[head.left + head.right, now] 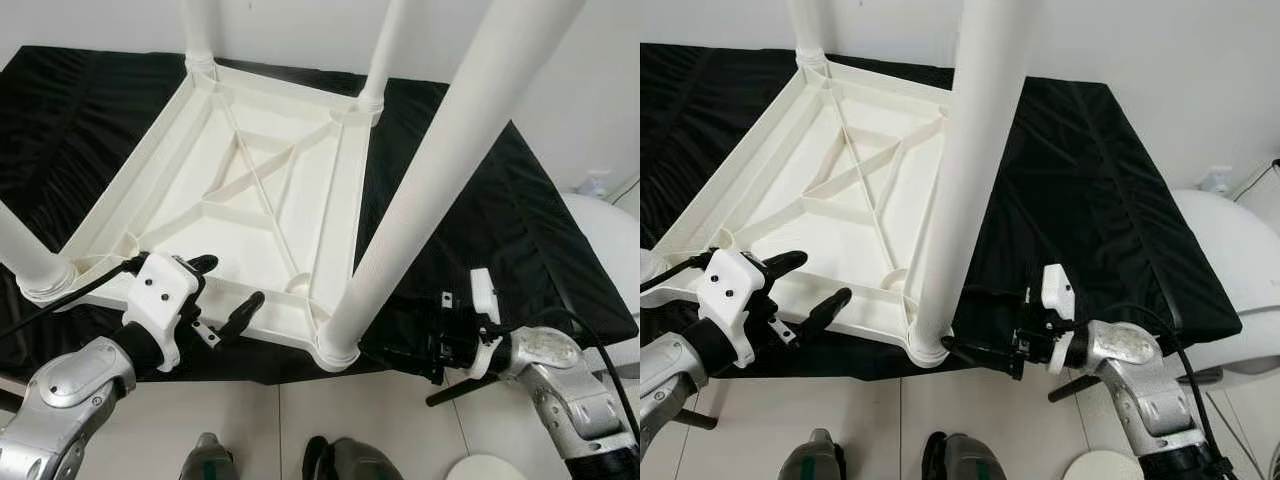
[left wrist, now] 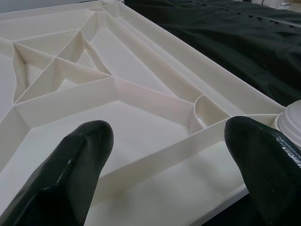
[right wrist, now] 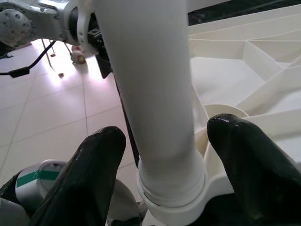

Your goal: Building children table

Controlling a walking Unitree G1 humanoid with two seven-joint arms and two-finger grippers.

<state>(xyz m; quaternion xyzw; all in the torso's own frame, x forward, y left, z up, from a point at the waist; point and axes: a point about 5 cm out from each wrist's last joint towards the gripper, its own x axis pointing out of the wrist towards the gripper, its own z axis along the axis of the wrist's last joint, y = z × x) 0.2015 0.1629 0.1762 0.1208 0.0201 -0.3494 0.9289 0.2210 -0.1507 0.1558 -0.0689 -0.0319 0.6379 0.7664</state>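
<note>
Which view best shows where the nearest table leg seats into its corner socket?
The right wrist view: the nearest leg enters its socket close up, between the right gripper's open jaws. Both eye views show the joint small, at the tabletop's near corner. The left wrist view catches just an edge.

White wall (image 1: 580, 90), pale tiled floor (image 1: 300, 420), black cloth (image 1: 480, 200).

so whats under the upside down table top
A black cloth lies under the white table top, spreading past its edges on every side and hanging off the near edge. Whatever surface supports the cloth is covered and cannot be made out.
</note>
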